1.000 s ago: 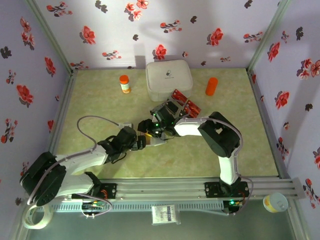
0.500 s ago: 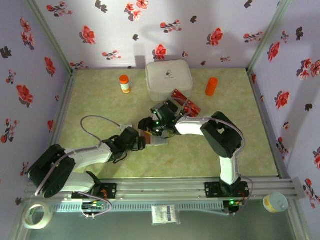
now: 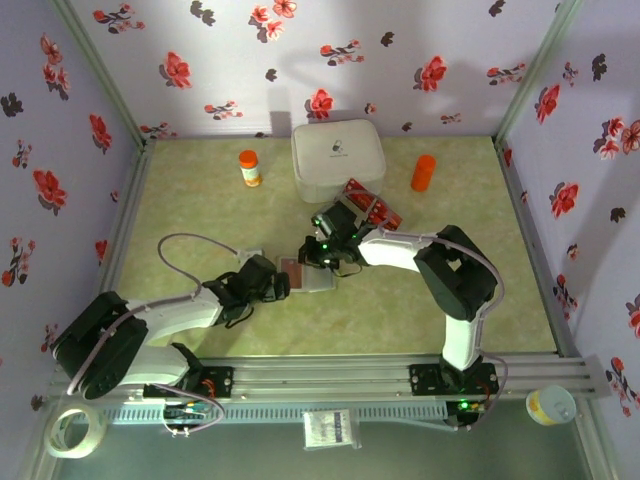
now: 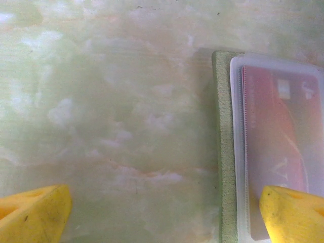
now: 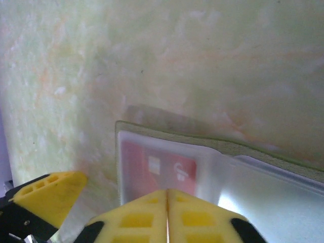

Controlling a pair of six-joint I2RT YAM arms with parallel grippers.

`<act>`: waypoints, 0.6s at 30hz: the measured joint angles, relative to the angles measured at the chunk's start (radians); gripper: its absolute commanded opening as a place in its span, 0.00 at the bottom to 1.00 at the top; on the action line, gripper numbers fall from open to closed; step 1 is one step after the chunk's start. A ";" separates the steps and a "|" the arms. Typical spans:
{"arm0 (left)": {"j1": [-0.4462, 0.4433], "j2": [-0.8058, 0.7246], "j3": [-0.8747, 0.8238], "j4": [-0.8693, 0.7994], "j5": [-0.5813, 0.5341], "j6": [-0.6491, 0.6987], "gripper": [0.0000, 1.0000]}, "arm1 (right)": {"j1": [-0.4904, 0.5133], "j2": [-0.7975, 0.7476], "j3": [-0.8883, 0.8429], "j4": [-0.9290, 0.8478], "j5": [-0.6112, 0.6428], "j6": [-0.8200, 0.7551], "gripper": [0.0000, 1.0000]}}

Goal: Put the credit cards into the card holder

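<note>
Holder: the olive-green folding card holder (image 3: 310,277) lies open on the pale green marbled table (image 3: 200,220), between the two claws.
Cards: one glossy red card (image 4: 278,136) sits under the holder's frosted sleeve. More red cards (image 3: 372,206) lie beside the white rounded box (image 3: 338,157).
Left claw (image 4: 162,220): spread wide and holding nothing, with one yellow finger over the holder's near corner and the other over bare table.
Right claw (image 5: 167,215): its yellow fingers are pressed together with nothing between them, just at the holder's edge.

Green table (image 3: 200,200) bears card holder (image 3: 310,276), white box (image 3: 338,158), orange cylinder (image 3: 424,172).
</note>
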 measured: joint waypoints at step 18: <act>0.003 -0.057 -0.006 -0.046 -0.009 0.001 1.00 | 0.039 0.085 0.046 -0.013 -0.004 -0.016 0.00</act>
